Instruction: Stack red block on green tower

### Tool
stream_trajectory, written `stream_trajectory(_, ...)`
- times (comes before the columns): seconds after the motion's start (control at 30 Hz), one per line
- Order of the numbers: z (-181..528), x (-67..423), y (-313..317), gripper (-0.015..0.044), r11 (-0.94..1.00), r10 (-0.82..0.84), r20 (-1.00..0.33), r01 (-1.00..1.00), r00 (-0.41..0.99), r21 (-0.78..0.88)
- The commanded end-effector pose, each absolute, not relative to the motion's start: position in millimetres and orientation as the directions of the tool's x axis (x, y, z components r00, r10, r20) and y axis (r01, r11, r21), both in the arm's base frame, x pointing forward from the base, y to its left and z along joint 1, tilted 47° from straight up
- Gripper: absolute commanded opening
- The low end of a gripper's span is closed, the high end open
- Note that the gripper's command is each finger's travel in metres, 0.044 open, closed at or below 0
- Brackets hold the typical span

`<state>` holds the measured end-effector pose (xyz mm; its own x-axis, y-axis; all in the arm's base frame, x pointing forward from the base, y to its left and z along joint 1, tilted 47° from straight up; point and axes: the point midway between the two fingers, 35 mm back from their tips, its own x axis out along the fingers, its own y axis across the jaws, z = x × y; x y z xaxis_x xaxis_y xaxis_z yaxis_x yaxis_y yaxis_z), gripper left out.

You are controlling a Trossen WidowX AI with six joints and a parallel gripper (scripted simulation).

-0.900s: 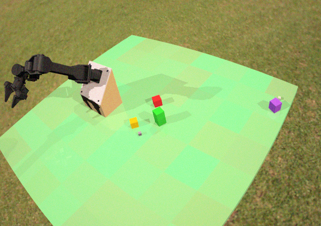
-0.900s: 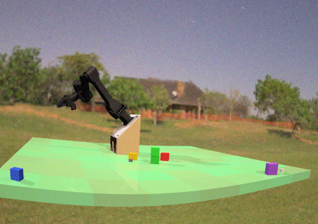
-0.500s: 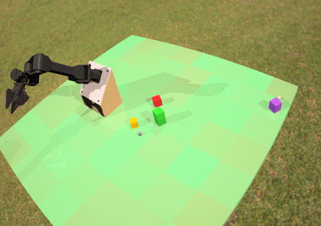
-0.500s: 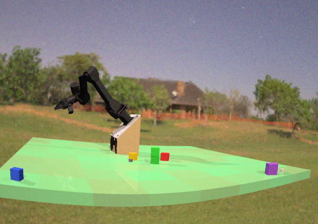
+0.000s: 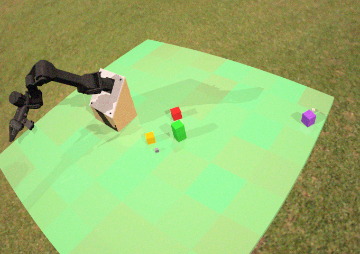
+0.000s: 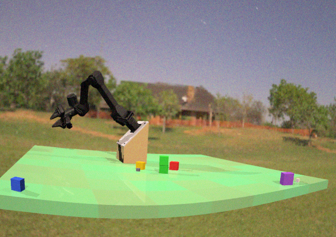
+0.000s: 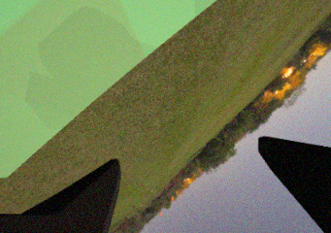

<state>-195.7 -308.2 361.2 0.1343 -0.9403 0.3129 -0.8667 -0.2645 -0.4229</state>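
The red block [image 5: 176, 113] [image 6: 174, 165] lies on the green platform [image 5: 216, 185] [image 6: 90, 184] right beside the green tower [image 5: 178, 130] [image 6: 163, 164], which stands upright, two blocks high. My gripper [image 5: 14, 132] [image 6: 54, 121] [image 7: 189, 154] is open and empty. It hangs high in the air past the platform's left edge, far from both blocks. The wrist view shows only the two dark fingertips, a corner of the platform [image 7: 27, 73], grass and sky.
The arm's tan wedge base [image 5: 120, 105] [image 6: 136, 145] stands on the platform left of the blocks. A yellow block [image 5: 149, 137] [image 6: 140, 165] and a tiny grey cube [image 5: 156, 150] lie near the tower. A purple block [image 5: 308, 118] [image 6: 286, 178] sits far right, a blue block [image 6: 17, 183] far left.
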Motion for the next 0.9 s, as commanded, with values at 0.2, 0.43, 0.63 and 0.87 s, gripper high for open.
stream_trajectory(0.2,357,-162,-352,0.0440,-0.357,-0.932,0.303,-0.649,0.198,-0.672)
stream_trajectory(0.43,351,-125,-384,0.0440,-0.370,-0.925,0.282,-0.426,0.255,-0.826)
stream_trajectory(0.63,345,-94,-404,0.0440,-0.339,-0.918,0.261,-0.251,0.299,-0.907)
stream_trajectory(0.87,337,-50,-426,0.0440,-0.253,-0.907,0.225,-0.031,0.356,-0.967)
